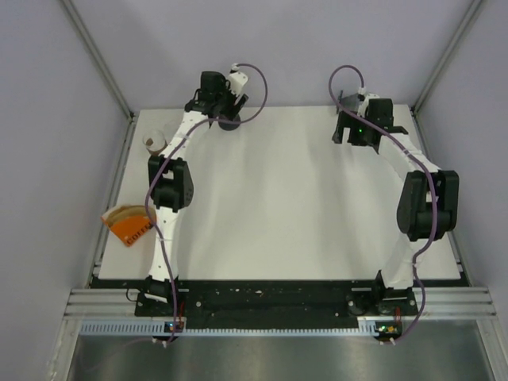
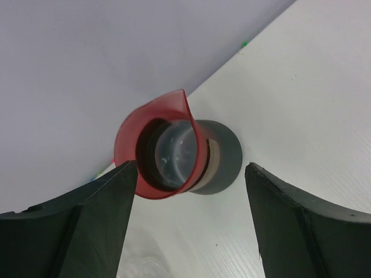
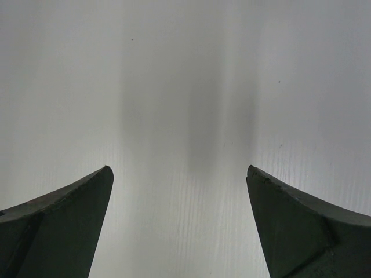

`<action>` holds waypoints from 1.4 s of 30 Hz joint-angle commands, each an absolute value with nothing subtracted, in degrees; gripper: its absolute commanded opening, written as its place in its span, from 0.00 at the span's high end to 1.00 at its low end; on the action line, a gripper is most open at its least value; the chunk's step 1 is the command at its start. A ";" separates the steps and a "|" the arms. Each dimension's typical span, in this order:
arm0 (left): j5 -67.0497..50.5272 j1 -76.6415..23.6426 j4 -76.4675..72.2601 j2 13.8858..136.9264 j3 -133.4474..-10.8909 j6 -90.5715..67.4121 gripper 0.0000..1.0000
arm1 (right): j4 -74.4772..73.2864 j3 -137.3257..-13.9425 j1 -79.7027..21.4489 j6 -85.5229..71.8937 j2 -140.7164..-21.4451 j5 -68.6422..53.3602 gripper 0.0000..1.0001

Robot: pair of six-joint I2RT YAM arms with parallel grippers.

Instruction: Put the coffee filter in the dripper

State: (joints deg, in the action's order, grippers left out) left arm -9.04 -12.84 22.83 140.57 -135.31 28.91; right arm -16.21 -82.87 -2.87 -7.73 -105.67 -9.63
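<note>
We find no legible text, brand, no. or sign in any view but one word. Letters on the orange filter pack (image 1: 131, 228), at the tabletop's left edge, spell "COFFEE".

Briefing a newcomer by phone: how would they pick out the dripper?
On the table, follow the far edge to the open left gripper. Just ahead sits the dripper: a translucent red cone on a dark grey ring, unlike the orange holder nearer you.

I count two arms, left arm (image 1: 168, 186) and right arm (image 1: 425, 202), with two grippers, left gripper (image 2: 190, 174) and right gripper (image 3: 179, 171), at one table (image 1: 302, 206). There is one red dripper (image 2: 130, 145), one grey base (image 2: 227, 155), one orange holder (image 1: 133, 231) of filters (image 1: 123, 213) stacked too tightly to count, and one small cup (image 1: 152, 143).
</note>
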 commanded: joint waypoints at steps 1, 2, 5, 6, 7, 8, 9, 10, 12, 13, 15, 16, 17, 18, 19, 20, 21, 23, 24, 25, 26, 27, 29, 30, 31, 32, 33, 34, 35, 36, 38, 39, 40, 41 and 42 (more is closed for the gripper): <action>-7.38 -12.74 15.12 142.81 -139.04 29.18 0.20 | -15.82 -87.18 -3.34 -8.09 -106.96 -10.46 0.02; -7.56 -12.74 15.38 143.52 -139.22 29.27 0.21 | -15.82 -87.54 -3.34 -8.00 -107.14 -9.94 0.02; -8.35 -12.74 16.17 145.10 -139.13 28.83 0.23 | -15.73 -89.29 -3.34 -7.47 -108.54 -8.18 0.02; -8.09 -12.74 16.08 145.54 -139.22 28.31 0.25 | -15.82 -90.17 -3.43 -7.30 -108.98 -8.09 0.01; -8.09 -12.66 15.91 145.98 -139.22 27.78 0.26 | -15.65 -91.13 -3.34 -6.95 -109.59 -8.35 0.02; -8.00 -12.66 15.91 146.60 -139.31 27.43 0.28 | -15.64 -92.27 -3.34 -6.86 -110.38 -8.78 0.02; -8.00 -12.66 15.91 146.86 -139.31 27.25 0.31 | -15.64 -93.33 -3.34 -6.86 -111.00 -9.05 0.02; -7.91 -12.74 15.91 147.13 -139.48 26.81 0.35 | -15.64 -94.38 -3.34 -6.68 -111.70 -9.14 0.02; -8.17 -12.66 16.17 147.04 -139.40 26.02 0.46 | -15.64 -95.88 -3.34 -6.68 -112.58 -9.67 0.01; -8.43 -12.74 16.61 146.87 -139.57 25.58 0.51 | -15.73 -96.32 -3.43 -6.59 -112.94 -9.75 0.02; -10.18 -12.74 19.06 145.82 -139.40 24.70 0.69 | -15.73 -96.68 -3.34 -6.33 -113.29 -9.76 0.02; -11.41 -12.83 20.55 145.03 -139.05 24.44 0.74 | -15.82 -96.68 -3.34 -6.07 -113.29 -9.67 0.02; -13.25 -13.01 22.31 143.54 -138.26 24.35 0.84 | -15.82 -96.59 -3.25 -5.89 -113.12 -9.49 0.02; -15.53 -13.18 23.72 141.70 -136.51 24.78 0.91 | -15.91 -96.42 -3.25 -5.63 -113.12 -9.23 0.02; -16.95 -13.53 25.56 139.77 -134.67 25.13 1.00 | -16.00 -96.24 -3.25 -5.36 -112.94 -8.79 0.02; -18.53 -13.88 27.49 137.66 -132.65 25.40 1.00 | -16.08 -96.15 -3.25 -5.10 -112.68 -8.53 0.01; -20.11 -14.15 29.51 135.72 -131.32 25.57 1.00 | -16.17 -96.07 -3.16 -4.75 -112.59 -8.18 0.01; -23.80 -14.85 34.87 132.38 -128.51 25.58 1.00 | -16.26 -96.06 -2.99 -4.22 -112.41 -7.47 0.01; -25.47 -15.38 36.81 130.80 -126.84 25.66 1.00 | -16.17 -96.15 -2.90 -4.04 -112.33 -7.12 0.01; -26.88 -15.99 38.83 128.95 -125.09 25.84 1.00 | -16.00 -96.41 -2.64 -4.22 -112.41 -7.03 0.01; -27.68 -16.87 40.50 127.02 -122.89 26.80 1.00 | -16.00 -96.85 -2.38 -4.22 -112.67 -7.29 0.01; -28.21 -18.01 42.26 125.35 -121.04 27.68 1.00 | -15.91 -97.46 -1.85 -4.31 -113.02 -7.82 0.01; -28.82 -20.64 45.86 122.18 -117.26 29.96 1.00 | -15.56 -99.39 -0.89 -4.39 -114.16 -9.05 0.02; -29.70 -22.05 47.71 120.95 -115.85 31.45 1.00 | -15.38 -100.80 -0.27 -4.57 -114.87 -9.75 0.02; -30.32 -23.28 49.03 119.98 -114.27 32.33 1.00 | -15.03 -102.20 -0.26 -4.92 -115.92 -10.19 0.02; -30.67 -24.51 49.83 119.19 -112.87 32.52 1.00 | -14.86 -104.04 1.56 -5.44 -117.06 -10.63 0.03; -30.76 -25.48 49.92 118.40 -111.02 31.91 1.00 | -14.85 -106.24 2.02 -5.97 -118.64 -11.07 0.04; -30.67 -26.45 49.83 117.69 -109.35 31.82 1.00 | -14.68 -108.26 2.72 -7.02 -120.04 -11.51 0.06; -30.50 -27.33 49.66 117.16 -108.20 32.16 1.00 | -14.50 -110.54 3.42 -7.99 -121.97 -11.77 0.07; -29.89 -28.29 49.57 116.64 -106.89 32.34 1.00 | -14.41 -112.65 3.95 -9.48 -123.82 -11.95 0.09; -29.36 -30.14 49.04 115.49 -104.78 32.52 1.00 | -14.24 -117.48 5.44 -12.47 -127.42 -12.39 0.15; -29.44 -30.84 48.87 114.88 -103.72 32.69 1.00 | -14.33 -119.42 5.97 -14.39 -129.09 -12.57 0.19; -29.62 -31.37 48.43 114.18 -102.75 32.87 1.00 | -14.15 -121.53 6.59 -15.89 -130.94 -13.00 0.21; -29.79 -31.81 47.91 113.65 -101.70 33.13 1.00 | -13.54 -123.21 7.03 -17.39 -132.52 -13.44 0.24; -29.88 -32.16 47.73 113.21 -100.99 33.22 1.00 | -12.75 -124.88 7.21 -18.27 -134.45 -13.80 0.25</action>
State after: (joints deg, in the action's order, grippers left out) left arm -28.53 -31.75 46.48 116.84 -104.51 32.14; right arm -15.55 -117.64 5.45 -11.25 -128.57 -11.68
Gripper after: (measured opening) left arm 0.126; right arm 0.776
